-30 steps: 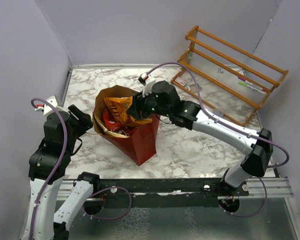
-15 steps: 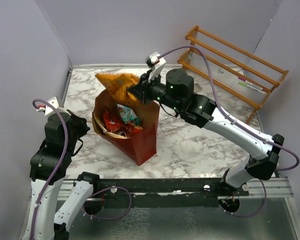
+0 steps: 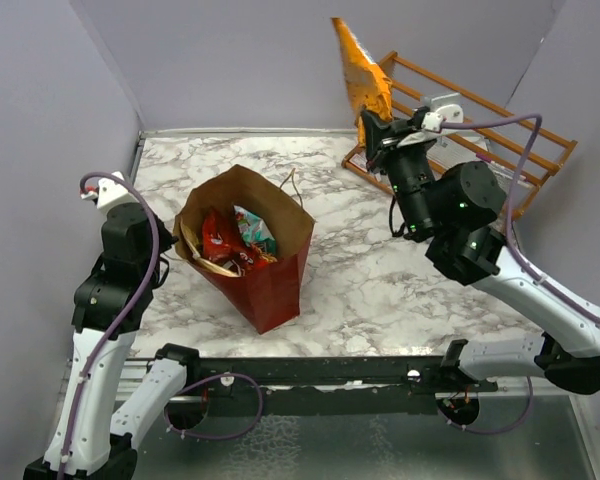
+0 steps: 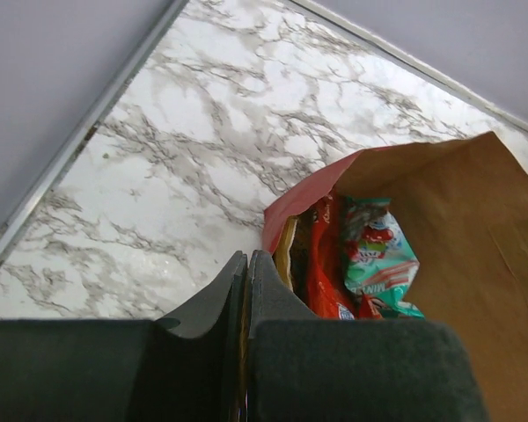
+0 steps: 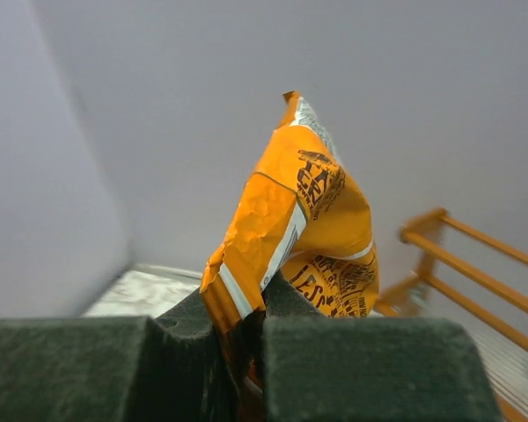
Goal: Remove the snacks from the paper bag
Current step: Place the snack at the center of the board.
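surface: marble table (image 3: 380,270) | on it: paper bag (image 3: 270,290), upright | wooden rack (image 3: 520,150), far right

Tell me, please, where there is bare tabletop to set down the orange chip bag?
Bare marble table lies midway between the paper bag and the wooden rack, and in the far-left corner behind the bag. It is crowded left of the bag, where the left tool pinches its rim, and at the rack's foot.
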You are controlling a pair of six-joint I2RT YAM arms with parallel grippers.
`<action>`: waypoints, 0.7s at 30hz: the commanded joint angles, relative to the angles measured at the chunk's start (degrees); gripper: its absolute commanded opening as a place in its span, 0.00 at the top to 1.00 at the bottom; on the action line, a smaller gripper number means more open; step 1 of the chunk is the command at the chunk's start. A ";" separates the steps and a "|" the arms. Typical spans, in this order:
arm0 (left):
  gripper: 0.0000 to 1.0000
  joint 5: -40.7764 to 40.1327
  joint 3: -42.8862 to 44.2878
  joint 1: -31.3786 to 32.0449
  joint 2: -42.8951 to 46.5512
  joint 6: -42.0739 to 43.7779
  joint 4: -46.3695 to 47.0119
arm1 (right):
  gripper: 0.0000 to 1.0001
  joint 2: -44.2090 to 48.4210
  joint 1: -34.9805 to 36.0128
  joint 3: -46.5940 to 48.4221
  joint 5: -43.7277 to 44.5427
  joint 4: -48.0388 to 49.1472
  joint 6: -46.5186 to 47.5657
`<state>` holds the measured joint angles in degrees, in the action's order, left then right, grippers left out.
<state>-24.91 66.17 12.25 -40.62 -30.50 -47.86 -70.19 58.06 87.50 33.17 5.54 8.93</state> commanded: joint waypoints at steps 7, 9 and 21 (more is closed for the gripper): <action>1.00 -2.41 -0.52 0.09 0.05 2.29 8.38 | 0.99 -3.16 -3.26 -20.08 7.07 3.21 -3.34; 1.00 -1.08 -1.34 0.13 0.18 2.04 8.82 | 0.99 -6.27 -6.55 -20.69 1.68 1.48 -9.47; 1.00 -1.49 0.24 0.12 1.59 2.18 6.79 | 0.99 -16.47 -24.29 -20.50 -26.03 7.13 -39.58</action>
<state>-26.39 64.82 12.25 -40.84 -27.94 -43.53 -88.44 36.80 68.90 15.27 2.13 -16.43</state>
